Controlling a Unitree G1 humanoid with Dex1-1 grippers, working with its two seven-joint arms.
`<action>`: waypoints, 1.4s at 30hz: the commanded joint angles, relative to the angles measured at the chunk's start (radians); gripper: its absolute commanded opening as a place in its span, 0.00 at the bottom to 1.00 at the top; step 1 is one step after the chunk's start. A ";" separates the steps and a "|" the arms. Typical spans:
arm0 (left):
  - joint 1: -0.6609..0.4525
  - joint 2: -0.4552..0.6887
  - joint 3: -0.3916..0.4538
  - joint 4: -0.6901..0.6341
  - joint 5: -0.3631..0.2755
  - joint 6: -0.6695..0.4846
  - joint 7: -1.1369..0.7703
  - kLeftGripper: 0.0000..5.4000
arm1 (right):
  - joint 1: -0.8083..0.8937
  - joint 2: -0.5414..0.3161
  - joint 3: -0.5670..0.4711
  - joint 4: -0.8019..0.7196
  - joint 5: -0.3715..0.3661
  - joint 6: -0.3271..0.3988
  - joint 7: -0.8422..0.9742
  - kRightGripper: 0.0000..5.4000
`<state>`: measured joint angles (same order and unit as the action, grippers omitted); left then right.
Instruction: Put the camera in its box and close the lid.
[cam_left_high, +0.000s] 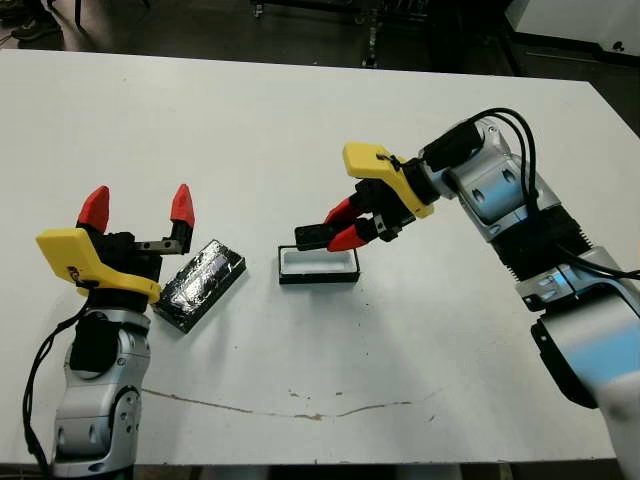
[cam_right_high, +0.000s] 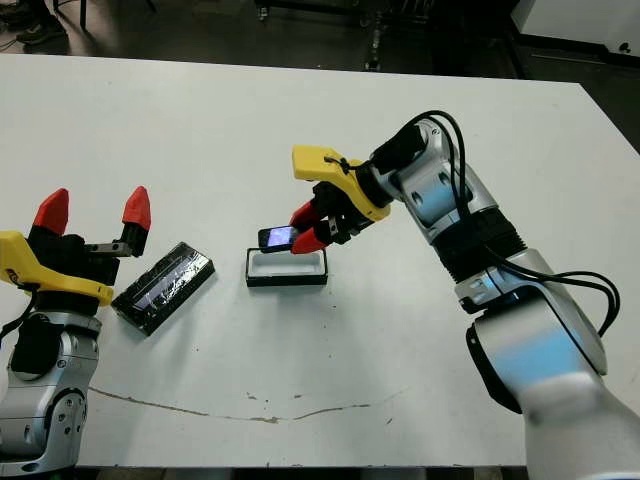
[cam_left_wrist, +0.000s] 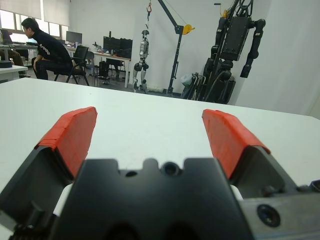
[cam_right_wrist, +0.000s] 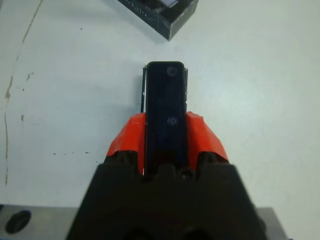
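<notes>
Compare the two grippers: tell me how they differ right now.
The right gripper has its fingers shut on the camera; the left gripper has its fingers spread wide and holds nothing. The right gripper is held over the box; the left gripper is beside the lid, which lies flat on the table. The right gripper points down toward the table; the left points along it. Both have red-tipped fingers and a yellow housing.

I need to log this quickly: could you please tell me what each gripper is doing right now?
Left gripper: open, holding nothing.
Right gripper: closed on the camera, above the box.
</notes>
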<state>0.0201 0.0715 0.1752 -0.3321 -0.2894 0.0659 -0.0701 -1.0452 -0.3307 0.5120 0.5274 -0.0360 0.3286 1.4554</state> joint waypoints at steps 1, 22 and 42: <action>0.011 -0.004 -0.002 -0.010 0.003 0.011 0.006 1.00 | 0.013 0.010 0.015 0.016 -0.025 0.005 -0.012 0.31; 0.018 -0.010 -0.002 -0.009 0.005 0.004 0.007 1.00 | 0.055 0.057 0.046 0.011 -0.070 -0.020 -0.023 0.31; 0.019 -0.010 -0.004 -0.006 0.003 -0.001 0.003 1.00 | 0.016 0.076 0.023 0.078 -0.081 -0.060 -0.066 0.31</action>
<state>0.0315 0.0651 0.1730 -0.3428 -0.2893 0.0647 -0.0667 -1.0098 -0.2495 0.5421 0.5997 -0.1099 0.2795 1.3948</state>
